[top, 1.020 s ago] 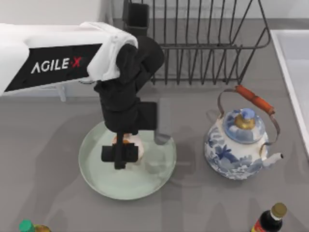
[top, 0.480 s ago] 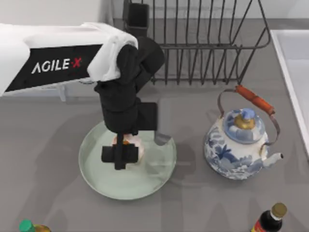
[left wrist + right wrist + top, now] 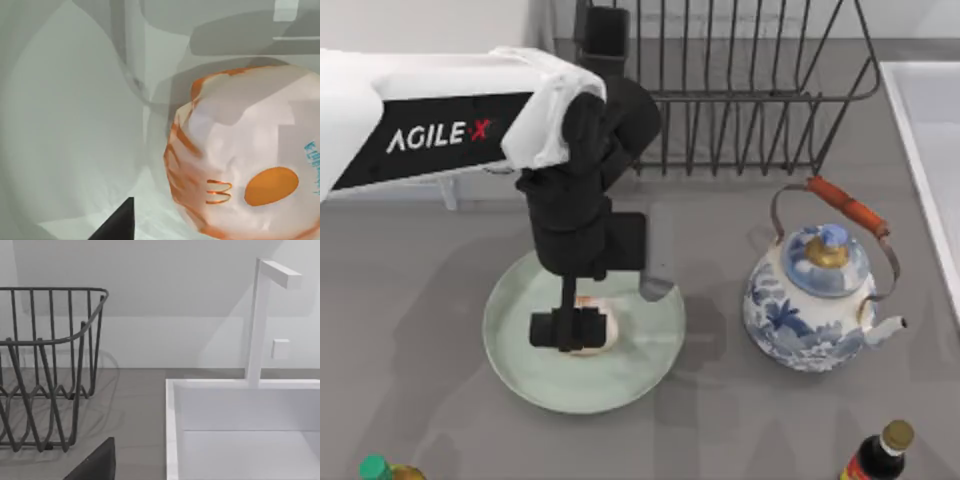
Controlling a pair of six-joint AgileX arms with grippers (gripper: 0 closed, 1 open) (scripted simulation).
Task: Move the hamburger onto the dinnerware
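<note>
Grey tabletop, cut off on every side of the top view, with bare room to the left of the plate and between plate and kettle. White sink at the right edge, cropped, its tap post rising behind. Dark wire rack along the far edge, top cropped away. White-and-black left arm reaching in from the left, covering the far rim of the pale mint-green dinnerware; near rim well clear of the front edge. Blue-and-white kettle well apart to the right of the plate, orange-gripped handle upright. Left pincer low over the plate's middle, open around the hamburger; bun largely hidden beneath the black fingers from above, seen close against the plate's glossy surface from the left wrist, though actual contact hard to judge. Two bottles at the front edge, a green-capped one at the left, a dark one at the right, both cropped. Right pincer's state: cannot tell; one dark fingertip visible from the right wrist.
</note>
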